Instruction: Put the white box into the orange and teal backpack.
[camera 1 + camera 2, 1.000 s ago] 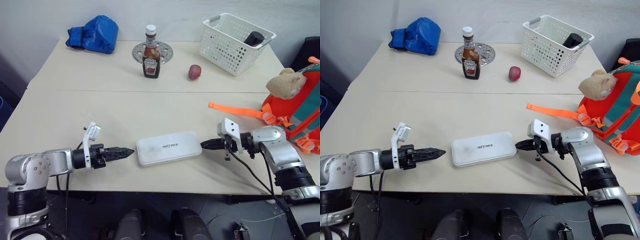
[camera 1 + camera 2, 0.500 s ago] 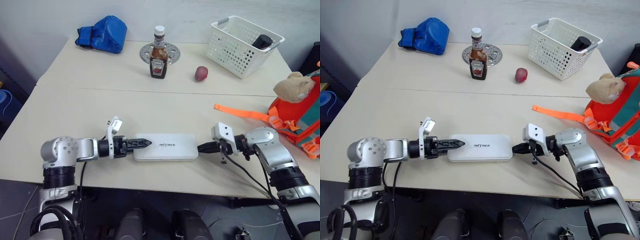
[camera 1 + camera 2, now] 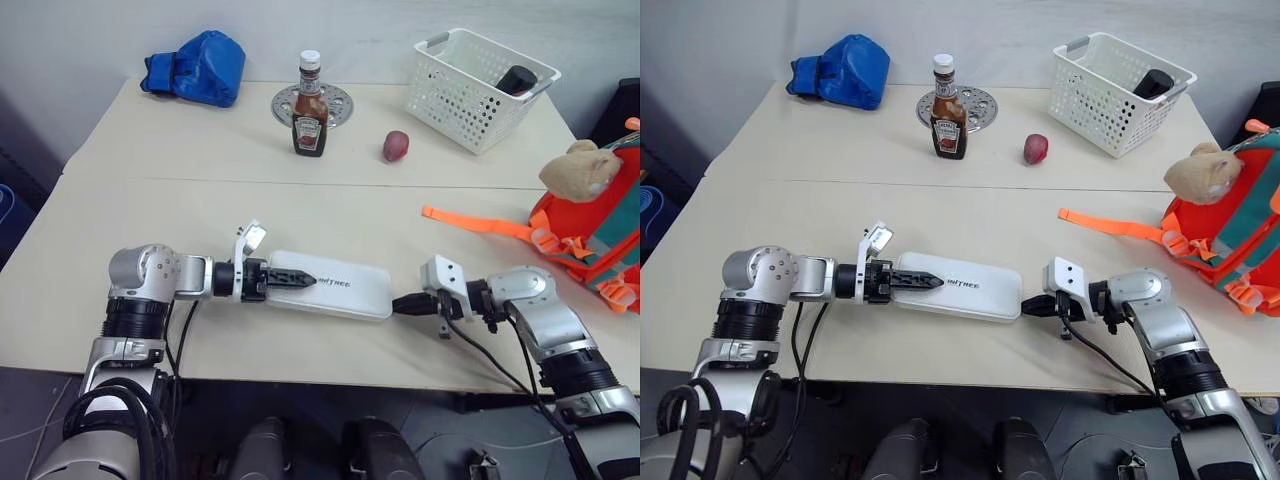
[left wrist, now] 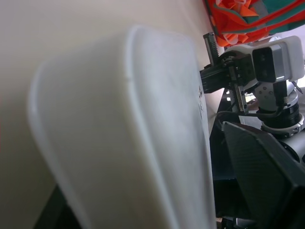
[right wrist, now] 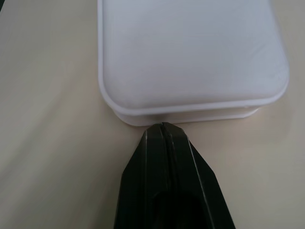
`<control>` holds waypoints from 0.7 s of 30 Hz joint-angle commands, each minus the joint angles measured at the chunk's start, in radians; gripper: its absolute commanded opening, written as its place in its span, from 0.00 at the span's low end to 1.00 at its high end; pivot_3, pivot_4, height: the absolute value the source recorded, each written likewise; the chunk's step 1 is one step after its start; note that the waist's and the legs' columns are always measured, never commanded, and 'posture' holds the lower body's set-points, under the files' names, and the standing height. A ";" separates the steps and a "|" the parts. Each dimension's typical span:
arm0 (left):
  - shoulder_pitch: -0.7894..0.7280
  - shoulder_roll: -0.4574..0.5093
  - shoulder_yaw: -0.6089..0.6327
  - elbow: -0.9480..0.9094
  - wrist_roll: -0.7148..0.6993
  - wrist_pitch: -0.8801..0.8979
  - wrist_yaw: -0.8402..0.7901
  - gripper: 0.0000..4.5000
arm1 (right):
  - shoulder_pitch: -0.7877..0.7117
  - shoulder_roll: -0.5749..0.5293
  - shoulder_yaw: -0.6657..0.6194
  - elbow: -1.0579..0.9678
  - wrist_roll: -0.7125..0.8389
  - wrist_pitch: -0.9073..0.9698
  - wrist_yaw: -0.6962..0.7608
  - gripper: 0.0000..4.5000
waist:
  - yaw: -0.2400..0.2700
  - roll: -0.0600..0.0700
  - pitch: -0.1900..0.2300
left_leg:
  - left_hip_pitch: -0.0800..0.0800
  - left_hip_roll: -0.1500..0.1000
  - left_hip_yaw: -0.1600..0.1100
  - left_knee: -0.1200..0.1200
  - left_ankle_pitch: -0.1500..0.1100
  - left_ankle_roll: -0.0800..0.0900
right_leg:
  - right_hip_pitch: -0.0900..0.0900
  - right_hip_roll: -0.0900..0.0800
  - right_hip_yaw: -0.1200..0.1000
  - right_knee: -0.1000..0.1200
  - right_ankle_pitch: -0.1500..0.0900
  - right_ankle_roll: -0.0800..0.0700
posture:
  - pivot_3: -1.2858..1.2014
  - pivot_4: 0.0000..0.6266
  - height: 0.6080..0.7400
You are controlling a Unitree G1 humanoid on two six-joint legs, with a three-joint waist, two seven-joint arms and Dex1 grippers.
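- Since a second ago: left gripper (image 3: pixel 300 279) moved from off the near-left end of white box (image 3: pixel 345 288) to over its lid, one finger above, one below, narrowing; clamp not confirmable
- Right gripper (image 3: pixel 402 304) pinched together, tip against box's right end
- Box's left end tipped up off table (image 3: pixel 150 210), pickup starting
- Orange and teal backpack (image 3: pixel 590 235) at right, well apart, interior hidden
- White basket (image 3: pixel 445 95): one dark object (image 3: pixel 516 78)

The white box (image 3: pixel 335 285), flat with rounded corners and small dark lettering on its lid, lies lengthwise near the front edge of the tabletop (image 3: pixel 200 150), about midway along it. The orange and teal backpack (image 3: pixel 598 235) sits at the right edge, one orange strap trailing inward, a tan plush toy on top.
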 commanded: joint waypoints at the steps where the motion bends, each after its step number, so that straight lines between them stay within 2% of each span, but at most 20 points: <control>1: -0.025 0.015 -0.003 0.004 -0.001 -0.021 -0.053 0.48 | 0.032 -0.002 -0.015 -0.063 0.026 0.019 -0.008 0.00 | 0.000 0.000 0.000 | 0.000 0.000 0.000 0.000 0.000 0.000 | 0.000 0.000 0.000 0.000 0.000 0.000 | 0.52 0.24 1.00; 4: -0.010 0.023 0.007 -0.026 -0.011 -0.010 -0.068 0.31 | 0.077 -0.009 -0.048 -0.125 0.048 0.050 -0.030 0.00 | 0.001 0.000 0.000 | 0.000 0.000 0.000 0.000 0.000 0.000 | 0.000 0.000 0.000 0.000 0.000 0.000 | 0.52 0.24 1.00; 9: 0.061 0.056 0.084 -0.150 -0.052 -0.058 -0.093 0.29 | 0.191 -0.035 -0.162 -0.269 0.120 0.159 -0.120 0.00 | -0.002 0.000 0.000 | 0.000 0.000 0.000 -0.001 0.000 0.000 | -0.001 0.000 0.001 0.000 0.000 0.000 | 0.52 0.24 1.00; 11: 0.075 0.072 0.159 -0.204 -0.098 -0.055 -0.099 0.29 | 0.244 -0.039 -0.225 -0.327 0.164 0.218 -0.167 0.00 | -0.001 -0.001 0.000 | -0.001 0.000 0.000 -0.001 0.000 0.000 | -0.002 0.000 0.001 0.000 0.000 0.000 | 0.52 0.24 1.00; 14: 0.110 0.103 0.318 -0.308 -0.199 -0.038 -0.100 0.29 | 0.350 -0.036 -0.386 -0.402 0.258 0.350 -0.269 0.12 | 0.003 -0.001 0.000 | -0.002 0.001 -0.001 -0.001 0.000 0.000 | -0.002 0.000 0.000 0.000 0.000 0.000 | 0.52 0.24 1.00; 18: 0.146 0.108 0.408 -0.386 -0.255 -0.027 -0.047 0.29 | 0.471 -0.060 -0.554 -0.487 0.357 0.454 -0.316 0.41 | 0.007 -0.001 0.000 | -0.003 0.000 -0.002 -0.002 0.000 0.001 | -0.001 -0.001 -0.001 -0.002 0.000 0.000 | 0.52 0.24 1.00; 21: 0.193 0.114 0.493 -0.496 -0.304 -0.045 0.014 0.29 | 0.573 -0.069 -0.794 -0.491 0.476 0.567 -0.360 0.63 | 0.008 -0.001 0.000 | -0.003 -0.001 -0.002 -0.002 -0.001 0.002 | -0.001 -0.002 -0.001 -0.003 0.000 0.000 | 0.52 0.24 1.00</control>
